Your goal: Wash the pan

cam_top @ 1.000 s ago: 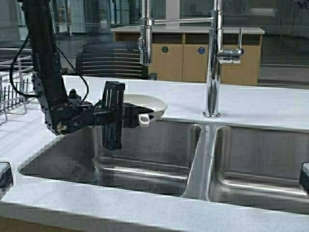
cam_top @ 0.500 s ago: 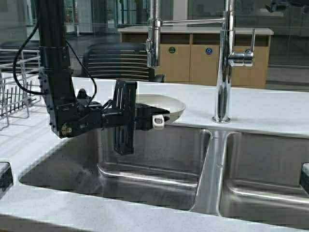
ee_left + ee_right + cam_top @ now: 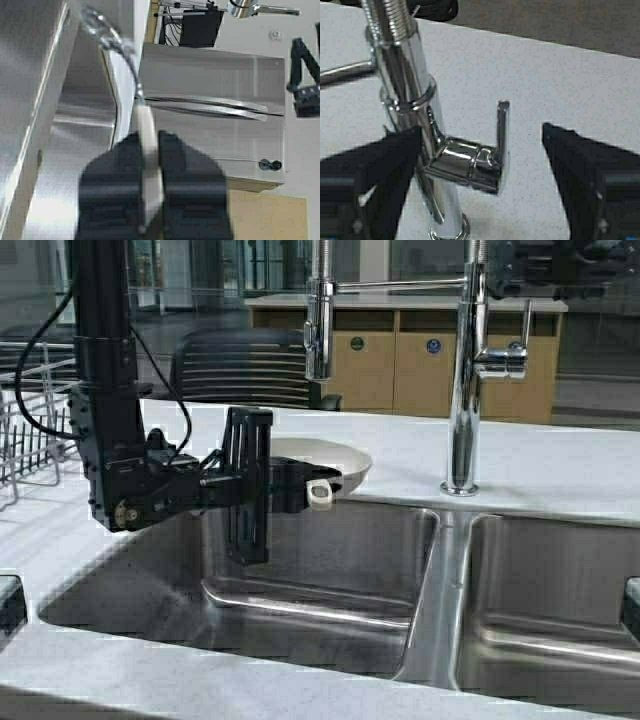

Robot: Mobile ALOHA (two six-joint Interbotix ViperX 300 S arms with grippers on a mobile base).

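The left gripper (image 3: 290,487) is clamped on the stubby whitish handle (image 3: 319,493) of the small cream round frying pan (image 3: 318,459), holding it over the far edge of the left stainless-steel sink basin (image 3: 300,580). Up high, the right gripper (image 3: 479,165) hangs spread wide around the chrome faucet lever (image 3: 501,131), not touching it.

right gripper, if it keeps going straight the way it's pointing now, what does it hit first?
Most likely the faucet lever: in the right wrist view the right gripper is open, its jaws straddling the upright handle on the faucet. Beyond lies the white countertop. Depth is unclear.
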